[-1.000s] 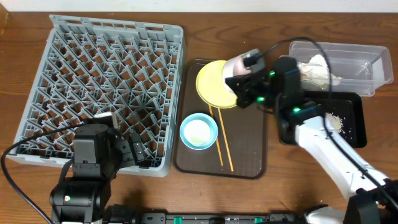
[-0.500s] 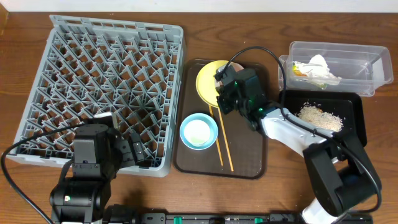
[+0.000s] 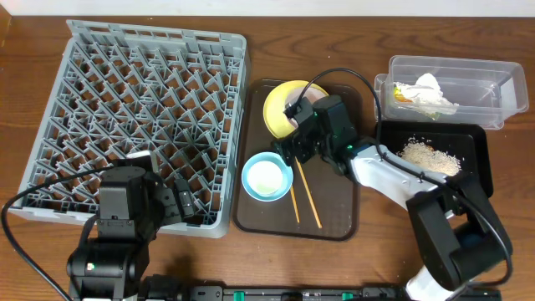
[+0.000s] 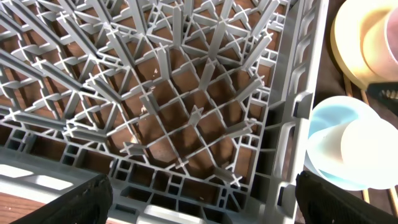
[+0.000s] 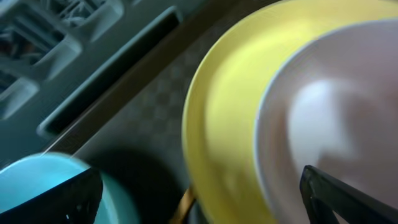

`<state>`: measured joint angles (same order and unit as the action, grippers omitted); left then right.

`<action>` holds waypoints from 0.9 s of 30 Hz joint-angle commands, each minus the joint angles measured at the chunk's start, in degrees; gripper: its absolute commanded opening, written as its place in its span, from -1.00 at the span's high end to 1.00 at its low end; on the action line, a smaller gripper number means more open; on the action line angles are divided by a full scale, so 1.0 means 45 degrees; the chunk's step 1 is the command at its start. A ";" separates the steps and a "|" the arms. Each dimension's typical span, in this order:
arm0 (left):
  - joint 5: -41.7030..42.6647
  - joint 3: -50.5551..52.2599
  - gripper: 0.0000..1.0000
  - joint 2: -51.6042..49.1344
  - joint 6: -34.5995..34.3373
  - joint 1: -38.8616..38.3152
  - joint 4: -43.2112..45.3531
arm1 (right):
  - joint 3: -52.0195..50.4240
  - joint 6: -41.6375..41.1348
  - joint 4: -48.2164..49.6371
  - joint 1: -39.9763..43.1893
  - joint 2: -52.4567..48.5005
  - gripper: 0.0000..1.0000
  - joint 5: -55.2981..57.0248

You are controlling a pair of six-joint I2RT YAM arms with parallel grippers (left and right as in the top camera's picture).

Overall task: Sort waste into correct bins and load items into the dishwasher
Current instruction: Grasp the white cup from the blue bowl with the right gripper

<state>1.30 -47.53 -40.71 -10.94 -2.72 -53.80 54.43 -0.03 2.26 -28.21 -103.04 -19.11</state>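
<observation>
Yellow plate (image 3: 278,107) is lying at the far end of the dark brown serving tray (image 3: 334,213). Your right pincer (image 5: 202,198) is hovering low over the plate's near edge, with its fingers (image 5: 56,196) spread wide and gripping nothing. That arm is reaching leftward across the bench (image 3: 368,38), with its wrist bending down over the tray. Your left arm is sitting drawn back at the near left. Its pincer (image 4: 208,202) is also gaping open, above the near right corner of the grey dish rack (image 3: 142,109).

You are seeing only part of the pink bowl (image 5: 336,106) resting on the plate. Overhead, the right wrist is covering most of it, and the wrist camera is showing it blurred. The 2 wooden chopsticks (image 3: 306,194) are running under the pincer, so their far ends are hiding. The light blue bowl (image 3: 267,178) is carrying a round white thing (image 4: 370,149), and you cannot tell what it is.

The crumpled napkin (image 3: 428,90) and the orange-and-green wrapper (image 3: 403,94) are lying in the clear plastic tub (image 3: 489,79). The loose white crumbs (image 3: 430,156) are heaping in the glossy black tray (image 3: 476,180). The rack's upright pegs are forming a diamond lattice.
</observation>
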 commanded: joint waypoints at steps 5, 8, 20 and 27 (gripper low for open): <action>-0.0068 -0.0243 -0.88 0.0010 -0.0165 0.0053 -0.0039 | 0.0214 -0.0641 -0.0452 0.0738 0.2856 -0.98 -0.0763; -0.0068 -0.0243 -0.88 0.0010 -0.0165 0.0053 -0.0039 | 0.0214 -0.0656 -0.0607 0.0787 0.3939 -0.79 -0.0763; -0.0063 -0.0243 -0.88 0.0010 -0.0165 0.0053 -0.0039 | 0.0204 -0.0602 -0.5799 -0.1753 0.3910 -0.45 -0.0563; -0.0063 -0.0238 -0.88 0.0010 -0.0165 0.0053 -0.0044 | 0.0204 -0.1933 -0.5722 -0.2803 0.2671 -0.18 0.1117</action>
<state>1.30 -47.53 -40.71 -10.94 -2.72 -53.80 55.33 -4.19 -23.81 -39.29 -88.90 -19.40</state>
